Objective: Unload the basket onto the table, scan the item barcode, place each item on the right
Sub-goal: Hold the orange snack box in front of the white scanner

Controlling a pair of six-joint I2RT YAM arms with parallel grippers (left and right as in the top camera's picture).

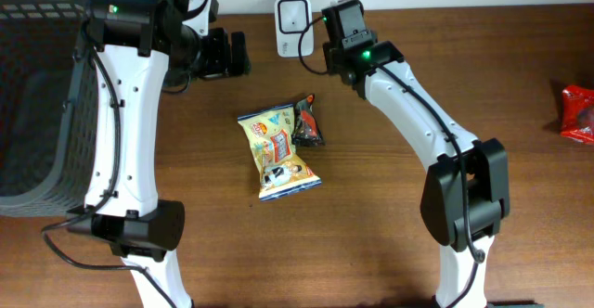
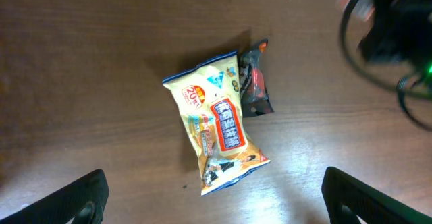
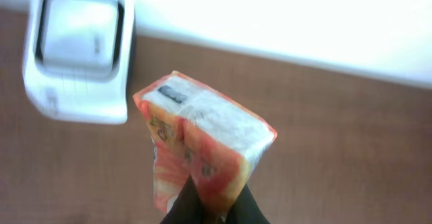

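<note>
My right gripper is shut on the lower end of an orange-red snack packet, which stands up from its fingers with a pale end panel facing the camera. The white barcode scanner lies just up and to the left of the packet, apart from it. In the overhead view the scanner sits at the table's back edge with the right gripper beside it; the packet is hidden under the wrist. My left gripper hangs open above the table, near a yellow snack bag, with nothing between its fingers.
A small dark packet lies against the yellow bag at mid-table. A red packet lies at the right edge. A dark grey basket fills the left side. The left gripper is at the back left.
</note>
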